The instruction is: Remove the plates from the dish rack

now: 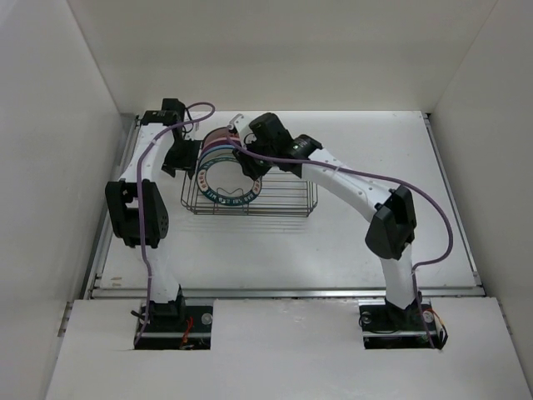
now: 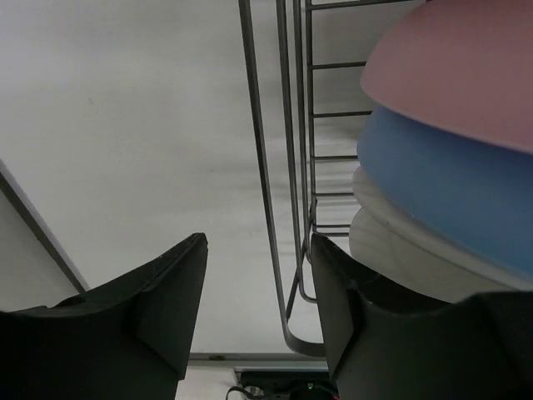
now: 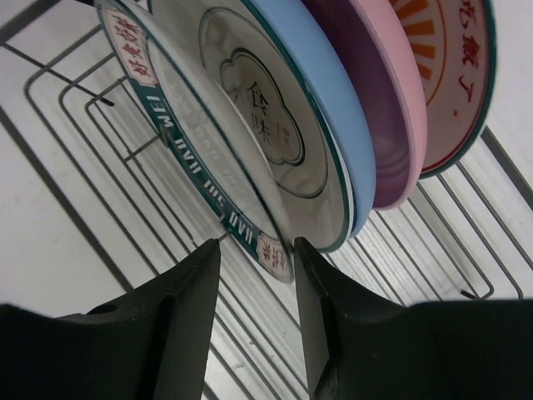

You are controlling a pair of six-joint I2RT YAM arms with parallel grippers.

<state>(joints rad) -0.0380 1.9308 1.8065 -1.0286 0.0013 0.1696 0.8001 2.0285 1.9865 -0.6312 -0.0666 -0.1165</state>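
Note:
The dish rack (image 1: 287, 204) of dark wire stands at the table's middle back. Several plates stand on edge at its left end: a white teal-rimmed plate (image 1: 226, 185) in front, then another white one (image 3: 266, 117), a blue one (image 3: 321, 83), a pink one (image 3: 391, 92) and an orange-centred one (image 3: 454, 50). My right gripper (image 3: 256, 246) is open, and the front teal-rimmed plate's (image 3: 179, 133) rim lies between its fingertips. My left gripper (image 2: 258, 250) is open at the rack's left end, straddling the end wire (image 2: 273, 208), beside the pink (image 2: 466, 67) and blue (image 2: 450, 183) plates.
White walls close in the table on the left, right and back. The rack's right two fifths (image 1: 291, 193) hold no plates. A metal rail (image 1: 283, 292) runs along the table's near edge.

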